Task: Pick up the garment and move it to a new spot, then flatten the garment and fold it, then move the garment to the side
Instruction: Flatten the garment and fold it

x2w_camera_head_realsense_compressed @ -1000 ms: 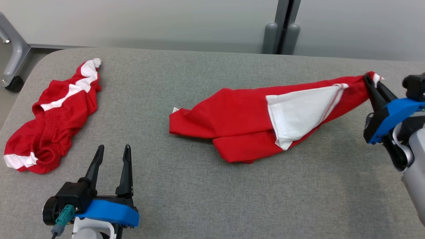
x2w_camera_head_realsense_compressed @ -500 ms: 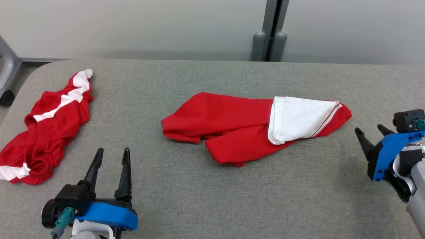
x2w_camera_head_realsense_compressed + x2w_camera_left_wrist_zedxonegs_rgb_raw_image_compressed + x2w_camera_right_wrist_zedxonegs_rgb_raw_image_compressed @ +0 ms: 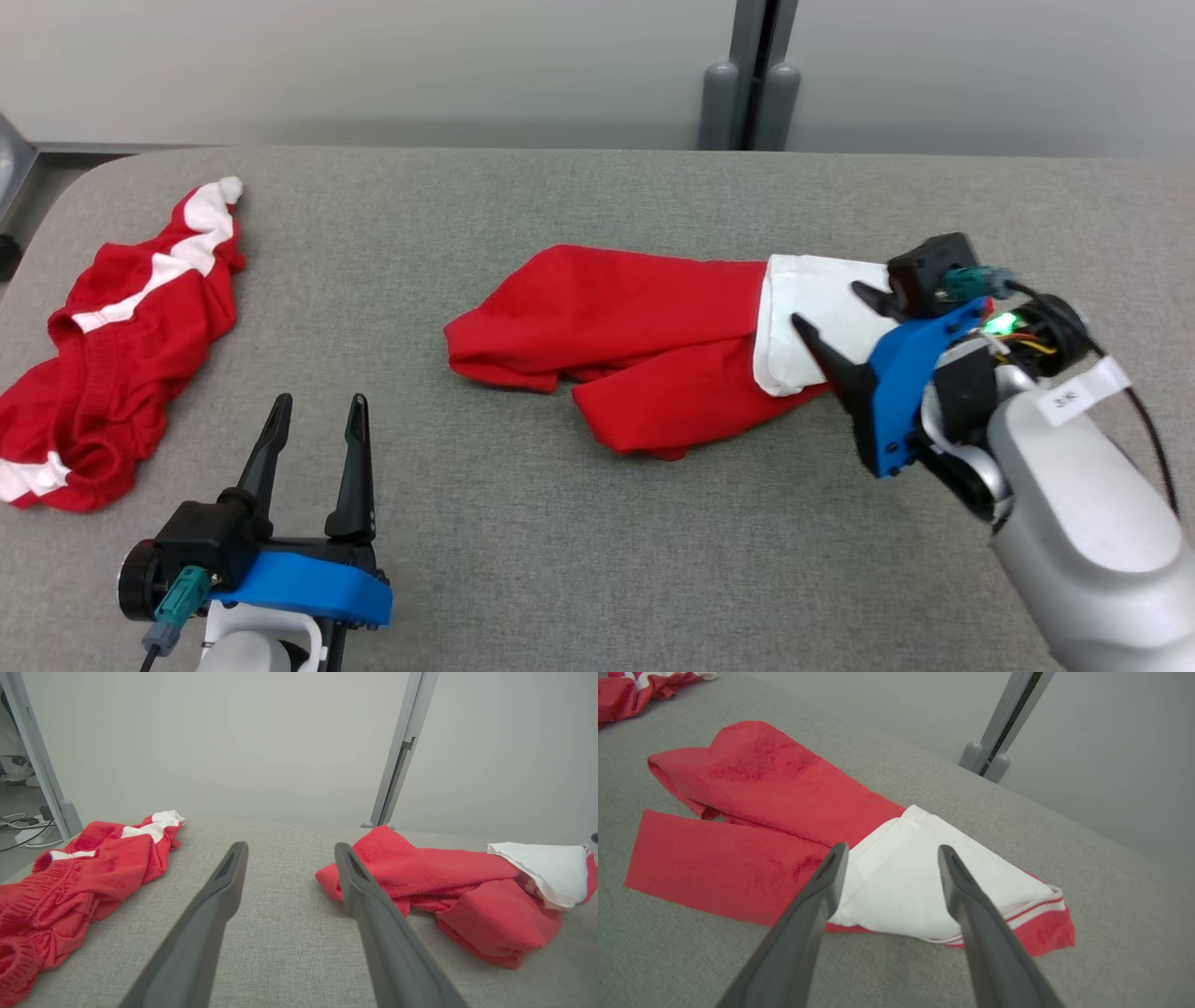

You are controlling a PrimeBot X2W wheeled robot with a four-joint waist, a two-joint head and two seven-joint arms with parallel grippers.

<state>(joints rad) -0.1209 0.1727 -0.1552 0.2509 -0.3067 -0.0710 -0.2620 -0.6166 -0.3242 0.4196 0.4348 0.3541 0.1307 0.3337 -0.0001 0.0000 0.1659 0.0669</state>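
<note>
Garment (image 3: 653,345) is lying crumpled mid-table (image 3: 560,560), looking soft, light and floppy. Right gripper (image 3: 824,303) is hovering spread over its white panel (image 3: 915,891); I'd be pinching a hem corner. Left gripper (image 3: 319,401) is sitting spread, well apart.

Grey woven fabric tabletop (image 3: 597,560), far left corner rounded. Behind it plain pale grey wall panels (image 3: 373,65), joined by grey vertical post (image 3: 747,37) with two rounded feet (image 3: 719,103). Left wrist view: gap at left, cables (image 3: 18,822) on grey floor (image 3: 14,858). Light soft, even.
</note>
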